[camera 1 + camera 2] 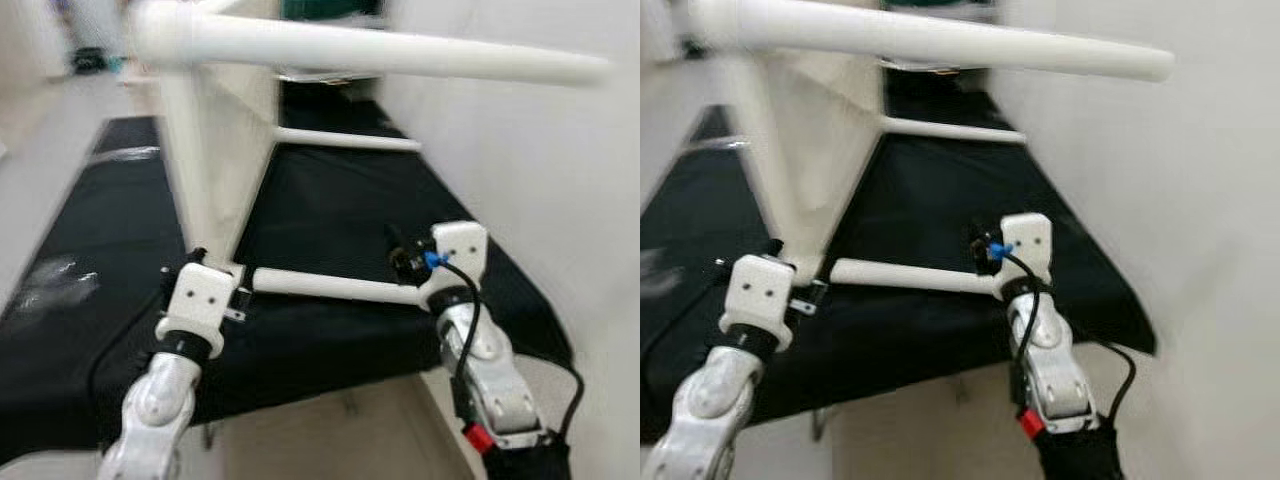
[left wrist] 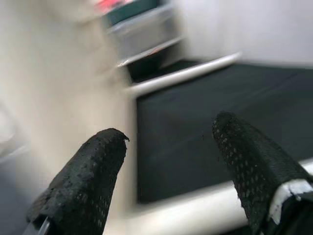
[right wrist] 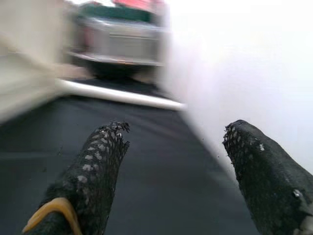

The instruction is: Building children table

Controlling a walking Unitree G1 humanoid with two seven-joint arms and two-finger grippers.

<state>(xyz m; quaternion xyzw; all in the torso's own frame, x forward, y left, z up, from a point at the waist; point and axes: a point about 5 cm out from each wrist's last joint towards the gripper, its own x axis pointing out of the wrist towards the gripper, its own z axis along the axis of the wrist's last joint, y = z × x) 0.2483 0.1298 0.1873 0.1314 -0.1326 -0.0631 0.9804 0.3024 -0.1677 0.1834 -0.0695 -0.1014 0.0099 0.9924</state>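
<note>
Nearest the lens, bottom of the head view: two silver arms rising from the lower edge, one at lower left, one at lower right, both cut off at the frame.

Lower left: left gripper [image 2: 168, 161] up against the white table frame [image 1: 215, 150]. On its wrist view, two black fingers [image 2: 90, 181] spread wide, a white rail [image 2: 195, 215] crossing low between them, nothing clamped. From the head view, fingers hidden behind the white wrist block, so contact with the frame hard to call.

Centre: frame standing tilted on the black cloth [image 1: 330, 210], a broad pale panel running up toward the upper left. Three white bars counted: a thick blurred one [image 1: 400, 50] sweeping across the top from upper left to upper right, a thin one [image 1: 345, 140] further back at upper centre, and a lower one [image 1: 335, 287] spanning between the two wrists.

Lower right: right gripper [image 3: 173, 161] at the right end of that lower bar. Wrist view shows two black fingers [image 3: 95, 166] held well apart over open black cloth, gripping nothing; a white bar lying across the far cloth.

Edges: cloth ending in a straight front edge passing behind the arms, pale floor [image 1: 330, 430] below it. Right side hemmed by a plain white wall [image 1: 520, 180], cloth tapering to a corner beside it. Open black cloth left of the panel, with a shiny crumpled patch at mid left.

Far upper background smeared with motion blur; grey and green shapes there unreadable.
</note>
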